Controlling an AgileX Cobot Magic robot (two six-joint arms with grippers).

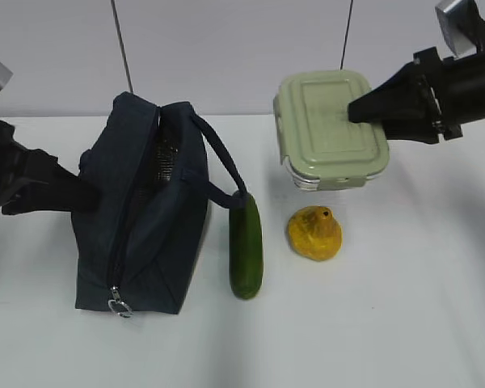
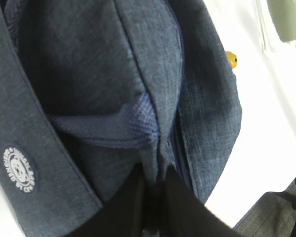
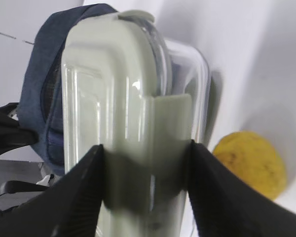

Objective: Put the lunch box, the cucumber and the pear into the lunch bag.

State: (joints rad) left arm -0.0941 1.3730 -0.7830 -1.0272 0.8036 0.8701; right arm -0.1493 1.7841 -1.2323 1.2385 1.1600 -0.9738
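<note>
1. Bag (image 1: 141, 218): dark navy, sits left on the table (image 1: 404, 323). Long axis runs near to far; zipper open along the top, silver ring pull (image 1: 120, 307) at the near end.
2. Left gripper (image 2: 155, 185): fingers pinched together on the bag's fabric at its left side.
3. Cucumber (image 1: 246, 246): dark green, lies just right of the bag, long axis near to far, far end touching a handle loop.
4. Pear (image 1: 314, 232): yellow-orange, right of the cucumber, stem end tipped up and away.
5. Right gripper (image 3: 145, 180): jaws clamped across the box (image 1: 331, 129), roughly half spread. Box is lifted off the table above and beyond the pear, its sage lid tilted toward the camera, glass base under it.
</note>
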